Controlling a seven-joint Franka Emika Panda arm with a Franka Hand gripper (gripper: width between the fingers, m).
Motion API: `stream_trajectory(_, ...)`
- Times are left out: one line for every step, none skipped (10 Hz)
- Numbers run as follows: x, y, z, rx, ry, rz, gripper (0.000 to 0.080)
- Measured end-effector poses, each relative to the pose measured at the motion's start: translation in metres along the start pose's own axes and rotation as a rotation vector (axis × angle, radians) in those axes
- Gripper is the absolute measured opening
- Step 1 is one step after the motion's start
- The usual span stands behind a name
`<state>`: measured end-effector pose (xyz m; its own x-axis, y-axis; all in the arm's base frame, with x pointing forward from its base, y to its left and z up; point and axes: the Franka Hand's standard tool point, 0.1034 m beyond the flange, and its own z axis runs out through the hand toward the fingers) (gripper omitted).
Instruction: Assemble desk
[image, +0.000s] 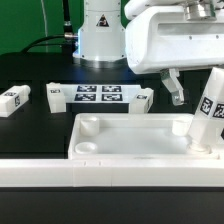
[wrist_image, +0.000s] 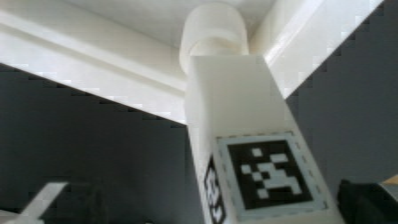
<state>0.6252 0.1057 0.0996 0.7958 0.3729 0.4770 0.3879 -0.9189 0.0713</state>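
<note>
The white rimmed tabletop (image: 120, 152) lies in the middle of the black table. One white tagged leg (image: 208, 112) stands in its corner socket at the exterior view's right and leans slightly. My gripper (image: 197, 97) is open and straddles that leg. One grey finger (image: 176, 90) hangs clear of the leg, and the other is hidden. In the wrist view the leg (wrist_image: 240, 120) runs from between my fingers down to the tabletop (wrist_image: 89, 55). A finger (wrist_image: 39, 200) shows apart from the leg's side.
Three loose tagged legs lie behind the tabletop: one (image: 14, 100) at the exterior view's far left, one (image: 55, 95) beside the marker board (image: 100, 95), and one (image: 143, 100) on the board's other side. A long white bar (image: 100, 180) spans the foreground. The robot base (image: 98, 35) stands at the back.
</note>
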Motion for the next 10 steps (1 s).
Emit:
stream_trajectory(-0.001,0.000,0.000,0.000,-0.002,0.000,0.0649)
stream_trajectory(-0.002,0.000,0.001,0.001,-0.004,-0.001,0.0649)
stream_trajectory(-0.003,-0.001,0.001,0.002,-0.005,-0.001,0.0649)
stream_trajectory(-0.002,-0.003,0.001,0.003,-0.004,-0.003,0.0649)
stream_trajectory(0.001,-0.003,-0.001,0.002,0.000,-0.006,0.0649)
stream_trajectory(0.004,-0.003,-0.006,0.005,-0.007,-0.008,0.0649)
stream_trajectory(0.009,-0.002,-0.014,0.005,-0.011,-0.011,0.0649)
stream_trajectory(0.014,-0.002,-0.020,0.004,-0.011,-0.013,0.0649)
stream_trajectory(0.017,-0.001,-0.025,0.005,-0.016,-0.015,0.0649)
stream_trajectory(0.015,-0.003,-0.024,0.012,-0.036,-0.015,0.0649)
